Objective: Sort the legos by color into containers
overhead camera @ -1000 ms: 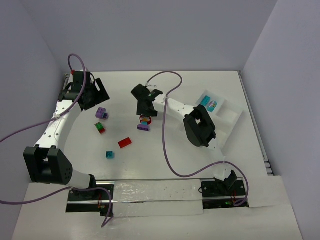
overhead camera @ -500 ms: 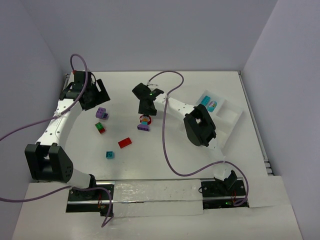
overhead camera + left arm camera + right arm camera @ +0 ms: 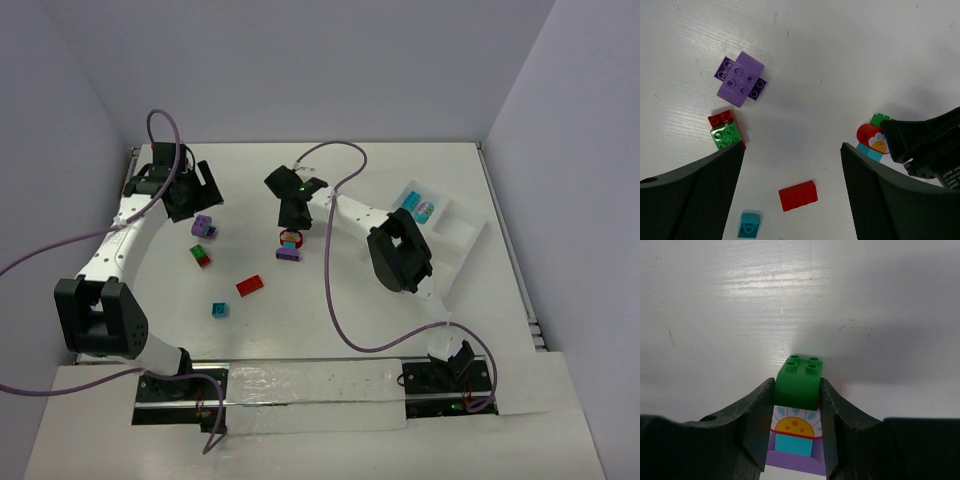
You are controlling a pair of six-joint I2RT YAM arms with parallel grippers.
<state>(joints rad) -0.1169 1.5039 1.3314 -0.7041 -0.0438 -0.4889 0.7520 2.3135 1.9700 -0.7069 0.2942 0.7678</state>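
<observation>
Two arms work over a white table (image 3: 150, 300) strewn with toy bricks. The right gripper (image 3: 292, 222) is pinching a green brick (image 3: 799, 382), its fingers (image 3: 757, 415) pressed against both sides. That brick tops a small stack (image 3: 289, 245) standing near the middle of the table. The right wrist view shows three more pieces under it: a white printed flower piece (image 3: 792, 425), a teal one (image 3: 790, 445) and a purple one (image 3: 795, 460).

The left gripper (image 3: 188, 195) hangs spread wide and holds nothing, above the far left of the table. Four more groups of legos lie below it, apart from one another:
- a light purple brick (image 3: 741, 80) sitting crosswise on a darker purple one
- a green brick joined to a red one (image 3: 727, 132)
- one flat red brick (image 3: 798, 195)
- one small teal brick (image 3: 749, 224)

On the right sits the translucent white tray (image 3: 462, 232), partly hidden by the right arm. One of its far compartments holds two pieces, a teal brick (image 3: 411, 200) and a pale printed piece (image 3: 425, 211), side by side.
</observation>
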